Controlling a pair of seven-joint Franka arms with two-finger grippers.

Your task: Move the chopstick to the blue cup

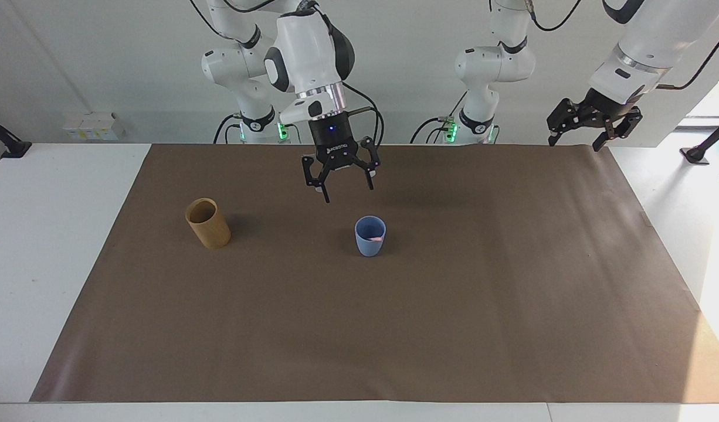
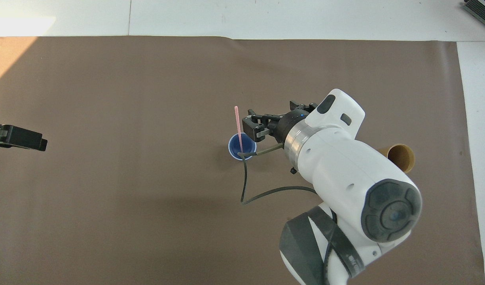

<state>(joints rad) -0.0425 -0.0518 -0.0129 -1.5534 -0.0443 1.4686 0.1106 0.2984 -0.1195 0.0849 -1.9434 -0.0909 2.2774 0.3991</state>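
The blue cup (image 1: 370, 235) stands upright near the middle of the brown mat; it also shows in the overhead view (image 2: 241, 147). One pale pink chopstick (image 2: 237, 126) stands in the cup and leans away from the robots. In the facing view only its pink tip (image 1: 376, 238) shows at the cup's rim. My right gripper (image 1: 348, 192) is open and empty. It hangs over the mat beside the cup, toward the right arm's end, and also shows in the overhead view (image 2: 256, 127). My left gripper (image 1: 581, 130) waits raised and open at the left arm's end of the table.
A tan-brown cylindrical holder (image 1: 207, 223) stands on the mat toward the right arm's end; in the overhead view (image 2: 404, 156) my right arm partly covers it. The brown mat (image 1: 453, 328) covers most of the white table. The right arm's cable (image 2: 244, 186) hangs over the mat.
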